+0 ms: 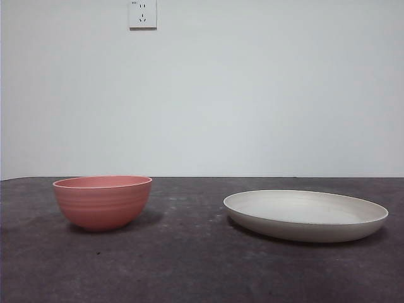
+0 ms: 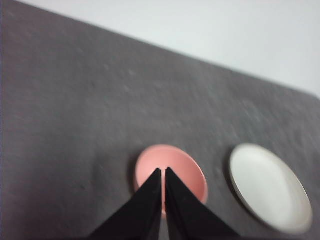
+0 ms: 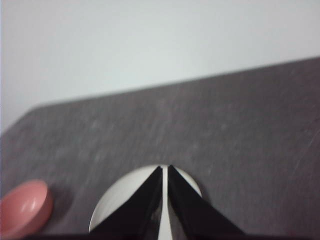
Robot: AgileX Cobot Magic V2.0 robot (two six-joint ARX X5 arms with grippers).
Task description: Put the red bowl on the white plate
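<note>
the red bowl (image 1: 103, 202) sits upright on the dark table (image 1: 189, 265), at about 8 o'clock in the front view, its rim level and its faint ridges showing on the outside. the white plate (image 1: 305, 216) lies flat at about 4 o'clock, well apart from the bowl, with bare tabletop between them. a pale wall (image 1: 252, 95) rises behind the table, with a socket (image 1: 142, 14) at 11 o'clock near the top edge. no arm shows in the front view. in the left wrist view the left gripper (image 2: 163, 171) hangs above the bowl (image 2: 175, 172), its two jaws pressed nearly together with only a thin slit between and nothing in them; the plate (image 2: 270, 187) lies beside the bowl. in the right wrist view the right gripper (image 3: 165, 169) hangs over the plate (image 3: 117, 207), jaws likewise drawn together and empty, the bowl (image 3: 25, 207) off to one side.
</note>
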